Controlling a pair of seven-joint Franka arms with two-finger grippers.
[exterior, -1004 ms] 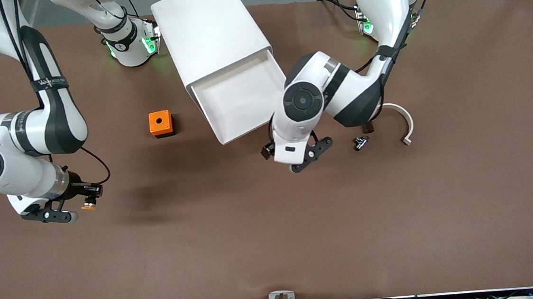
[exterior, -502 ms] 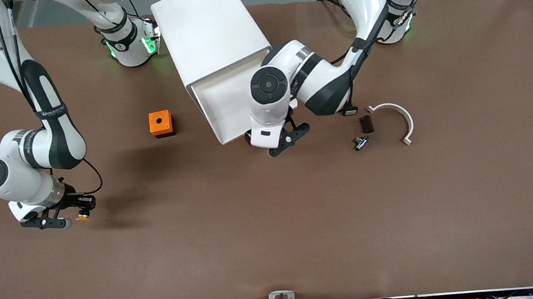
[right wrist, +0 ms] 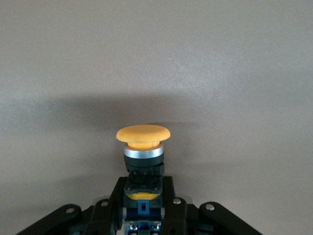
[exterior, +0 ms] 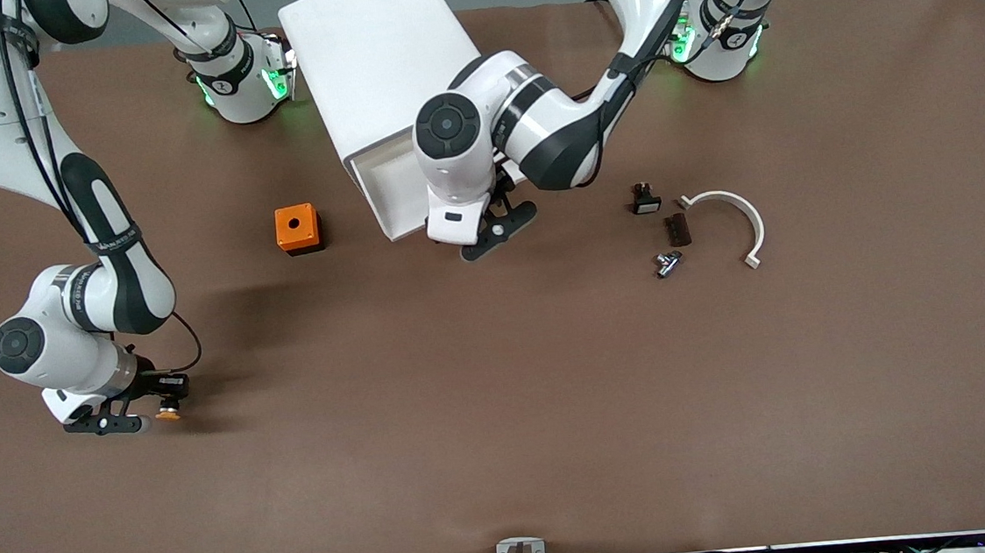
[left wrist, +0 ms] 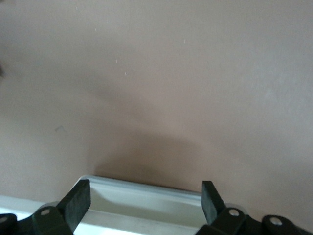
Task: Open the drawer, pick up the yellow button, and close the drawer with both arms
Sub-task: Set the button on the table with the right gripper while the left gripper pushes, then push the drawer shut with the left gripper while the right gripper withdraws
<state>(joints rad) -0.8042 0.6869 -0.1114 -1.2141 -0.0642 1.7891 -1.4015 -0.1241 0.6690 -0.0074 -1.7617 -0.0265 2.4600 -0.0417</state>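
The white cabinet (exterior: 378,57) lies on the table with its top drawer (exterior: 389,190) still well out. My left gripper (exterior: 489,228) is open and sits against the drawer's front; in the left wrist view the drawer's pale rim (left wrist: 146,193) lies between its open fingers (left wrist: 78,200). My right gripper (exterior: 163,395) is shut on the button (exterior: 168,414), low over bare table toward the right arm's end. In the right wrist view the orange cap (right wrist: 143,133) sticks out past the fingers, which clamp the black-and-blue body.
An orange cube with a round hole (exterior: 298,228) stands beside the drawer, toward the right arm's end. Toward the left arm's end lie a small black-and-white switch part (exterior: 645,201), a dark block (exterior: 676,229), a small metal part (exterior: 667,263) and a white curved piece (exterior: 738,213).
My left gripper has moved toward the cabinet with the drawer front, and the drawer has slid part of the way in. My right gripper has carried the button lower, nearer the front camera.
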